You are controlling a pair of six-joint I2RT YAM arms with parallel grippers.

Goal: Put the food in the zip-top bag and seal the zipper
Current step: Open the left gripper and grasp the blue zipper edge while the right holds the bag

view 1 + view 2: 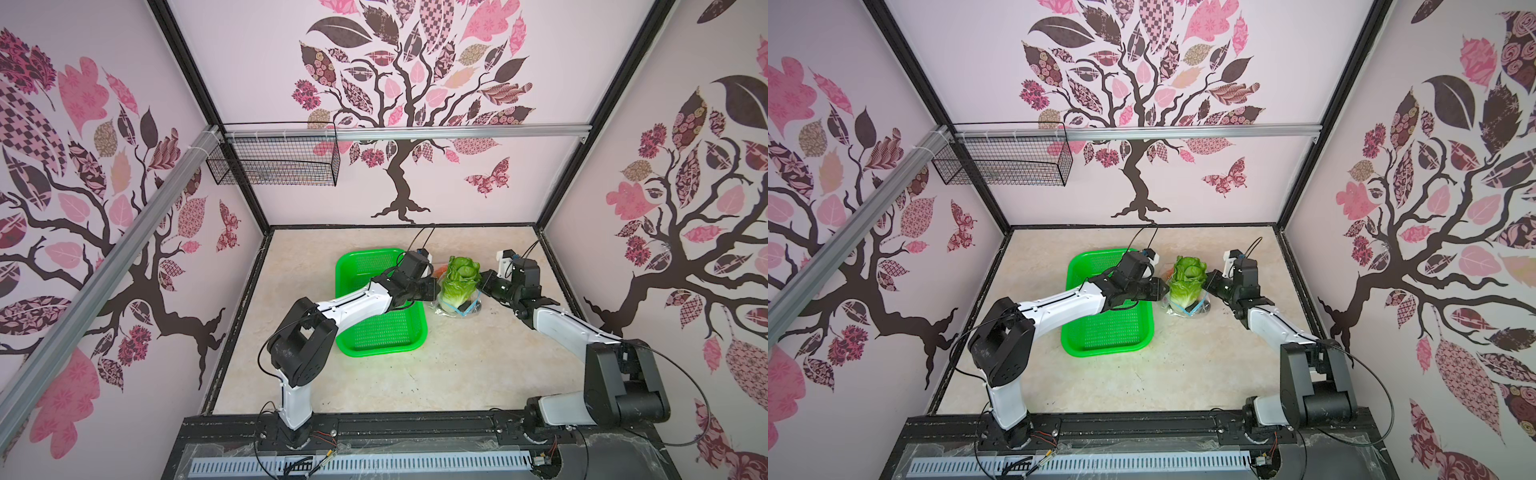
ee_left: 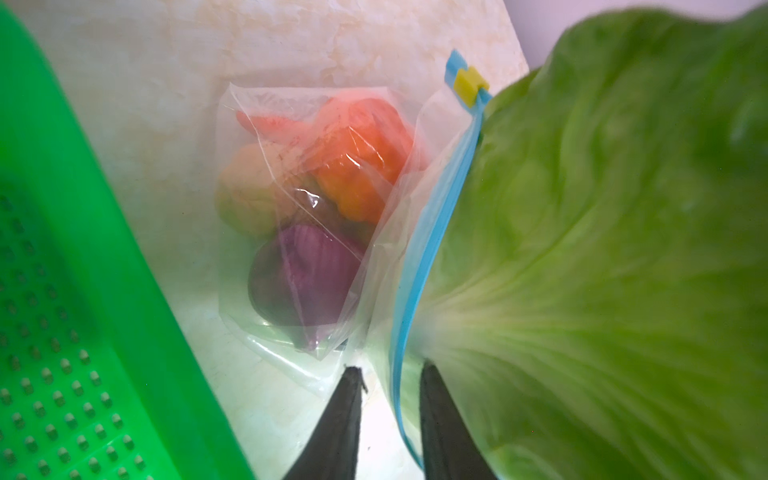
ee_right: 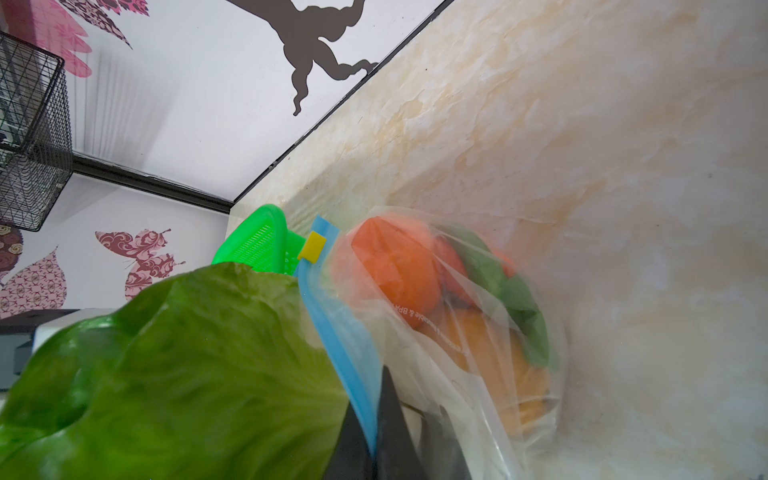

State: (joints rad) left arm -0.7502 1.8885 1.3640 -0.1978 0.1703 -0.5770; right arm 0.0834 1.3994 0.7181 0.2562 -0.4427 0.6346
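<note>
A green-white cabbage (image 1: 458, 278) (image 1: 1187, 278) stands upright in the mouth of the clear zip-top bag (image 1: 453, 311) (image 2: 291, 104), which lies on the table. Inside the bag I see an orange pumpkin (image 2: 361, 166), a purple onion (image 2: 303, 274) and a tan potato (image 2: 245, 195). My left gripper (image 2: 390, 374) (image 1: 436, 291) is at the cabbage's left, its jaws a little apart with the blue zipper (image 2: 436, 224) between them. My right gripper (image 3: 370, 390) (image 1: 482, 284) is shut on the zipper (image 3: 332, 332) at the cabbage's right. The yellow tab (image 2: 469, 85) (image 3: 314, 247) sits at the strip's far end.
A bright green mesh basket (image 1: 386, 332) (image 1: 1108, 332) lies just left of the bag, under my left arm. A black wire basket (image 1: 274, 158) hangs on the back wall. Bare table stretches in front of the bag and basket.
</note>
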